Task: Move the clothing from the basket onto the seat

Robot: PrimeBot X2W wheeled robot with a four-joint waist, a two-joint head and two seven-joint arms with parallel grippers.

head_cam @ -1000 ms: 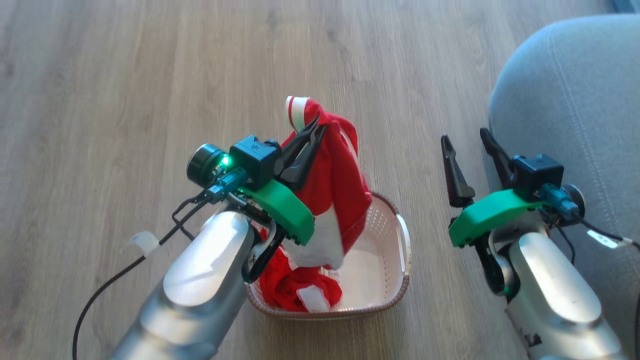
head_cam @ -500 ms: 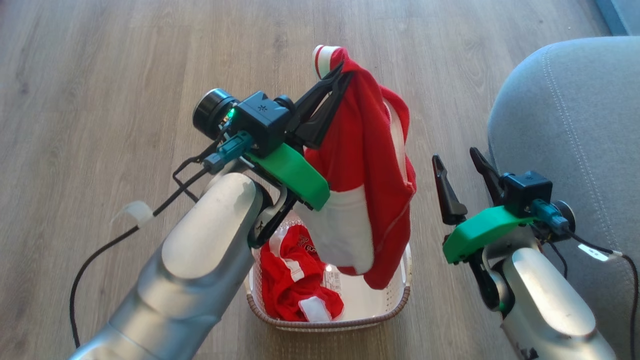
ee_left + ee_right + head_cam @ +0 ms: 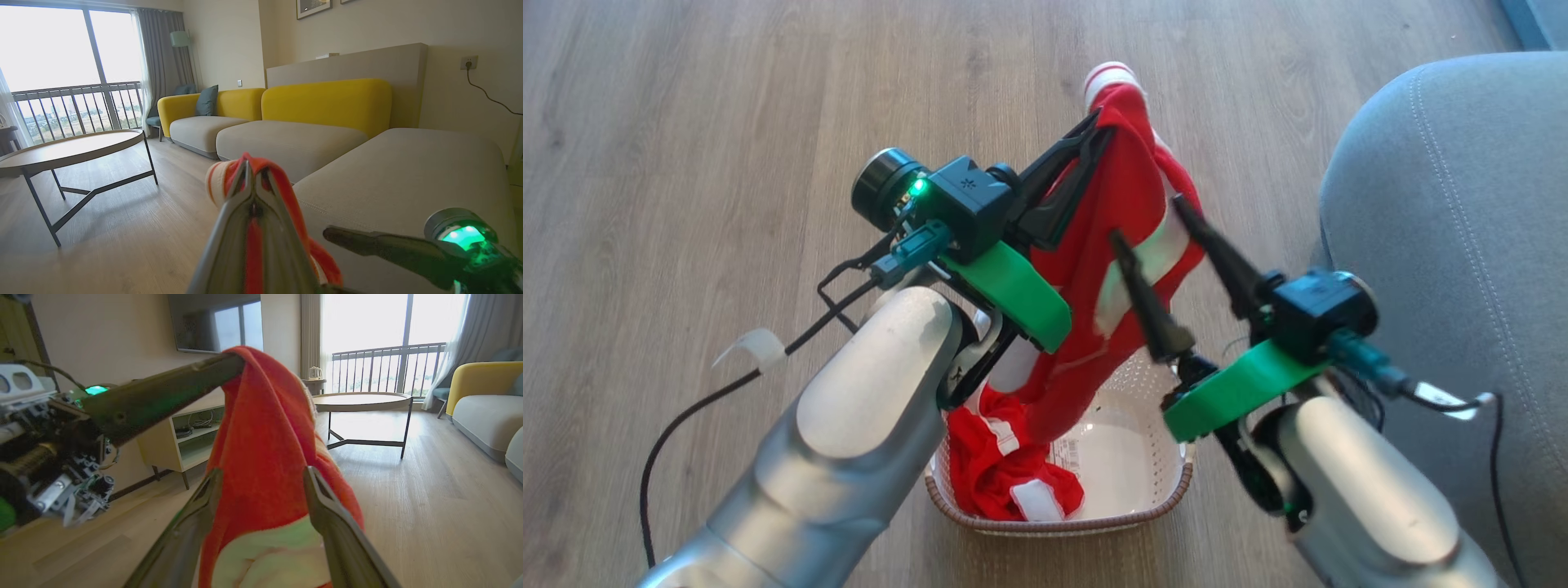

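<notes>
My left gripper [image 3: 1097, 135] is shut on a red garment with white stripes [image 3: 1131, 184] and holds it up above the cream basket [image 3: 1094, 517]. Its white cuff sticks out past the fingertips. My right gripper [image 3: 1145, 219] is open, with one finger on each side of the hanging cloth. In the right wrist view the garment [image 3: 261, 428] hangs between my open right gripper's [image 3: 261, 471] fingers, held by the left gripper's fingers [image 3: 163, 396]. A second red garment [image 3: 996, 474] lies crumpled in the basket. The grey seat [image 3: 1445, 204] is at the right.
The basket stands on a wooden floor [image 3: 727, 98]. The left wrist view has a round coffee table [image 3: 73, 147] at the left and a yellow-backed sofa [image 3: 322, 102] beyond the seat [image 3: 400, 171]. A low cabinet [image 3: 192, 437] stands by the wall.
My left gripper lifted the garment higher and further right, clear of the basket. My right gripper swung left from beside the seat, and its open fingers now straddle the hanging cloth.
</notes>
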